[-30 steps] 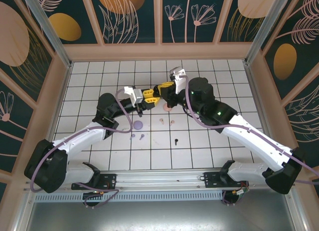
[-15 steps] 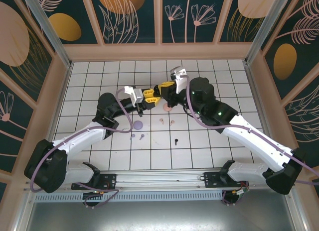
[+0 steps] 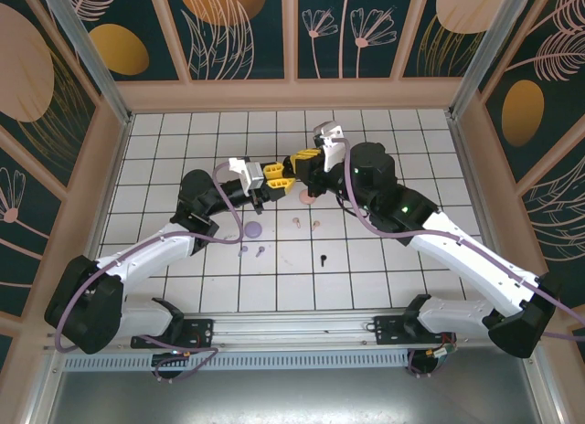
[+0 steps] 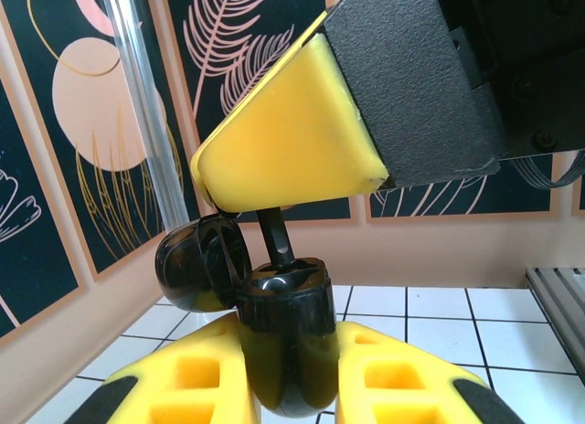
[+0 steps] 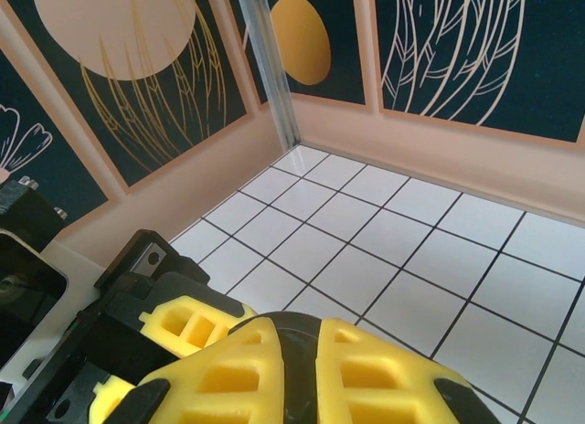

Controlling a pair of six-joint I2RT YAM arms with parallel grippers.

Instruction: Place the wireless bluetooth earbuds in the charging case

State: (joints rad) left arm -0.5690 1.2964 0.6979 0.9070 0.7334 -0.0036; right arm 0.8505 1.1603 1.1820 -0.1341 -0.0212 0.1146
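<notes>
Right arm [image 3: 375,173] and fingers [image 3: 300,159] in nearly the same place.

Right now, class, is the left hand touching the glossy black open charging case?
Touching. The left wrist view shows the glossy black charging case wedged between the yellow fingers of the left hand.

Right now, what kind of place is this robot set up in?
Probably a purpose-built robot test booth, not a real room: white tiled tabletop, leaf-print wall panels framed by metal posts, two arms bolted to a rail.

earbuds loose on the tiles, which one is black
The black earbud, alone and rightmost; the lilac earbuds and pink earbuds lie in pairs.
</notes>
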